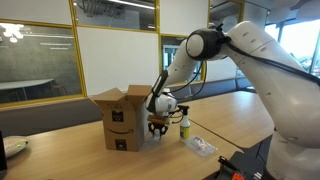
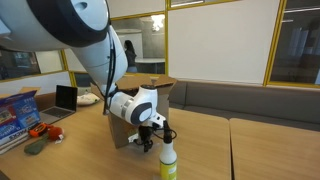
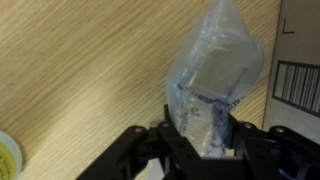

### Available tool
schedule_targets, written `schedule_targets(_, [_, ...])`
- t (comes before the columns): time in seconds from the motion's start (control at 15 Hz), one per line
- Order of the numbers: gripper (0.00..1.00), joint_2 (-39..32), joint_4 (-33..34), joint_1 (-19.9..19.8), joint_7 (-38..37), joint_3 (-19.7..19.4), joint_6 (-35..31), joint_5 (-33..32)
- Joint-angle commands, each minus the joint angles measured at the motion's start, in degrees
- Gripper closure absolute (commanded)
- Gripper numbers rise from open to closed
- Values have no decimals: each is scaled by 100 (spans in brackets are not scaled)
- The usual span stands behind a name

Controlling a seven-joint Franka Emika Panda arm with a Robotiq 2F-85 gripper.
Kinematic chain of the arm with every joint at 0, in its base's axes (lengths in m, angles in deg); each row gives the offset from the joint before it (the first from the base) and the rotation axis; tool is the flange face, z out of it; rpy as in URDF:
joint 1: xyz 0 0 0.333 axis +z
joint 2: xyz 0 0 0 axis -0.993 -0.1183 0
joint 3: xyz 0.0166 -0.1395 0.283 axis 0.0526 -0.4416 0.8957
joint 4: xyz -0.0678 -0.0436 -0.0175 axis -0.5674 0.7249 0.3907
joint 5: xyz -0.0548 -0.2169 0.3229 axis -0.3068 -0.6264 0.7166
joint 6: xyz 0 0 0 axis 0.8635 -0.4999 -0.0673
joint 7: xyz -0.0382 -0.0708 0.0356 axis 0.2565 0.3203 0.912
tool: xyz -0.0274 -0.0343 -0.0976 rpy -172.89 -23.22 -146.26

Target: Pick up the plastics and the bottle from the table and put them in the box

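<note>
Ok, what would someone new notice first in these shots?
The big white arm fills both exterior views, bending down to the wooden table beside a cardboard box, with a bottle nearby. In the wrist view, a crinkled clear packet sits between the end effector's fingers.

Crinkly clear plastic wrapper, smooth matt wooden table

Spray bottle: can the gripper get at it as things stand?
Probably not yet. The fingers straddle a plastic packet beside the cardboard box. The spray bottle stands upright beside the gripper, so the way looks free once the packet goes.
</note>
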Motion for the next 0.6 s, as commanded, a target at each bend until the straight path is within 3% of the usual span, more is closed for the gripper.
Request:
schedule_targets(0.0, [83,38,41,110,-97,-157,-85,-52])
schedule_targets(0.53, [85,772,-352,150,-175,-752,-193,-367])
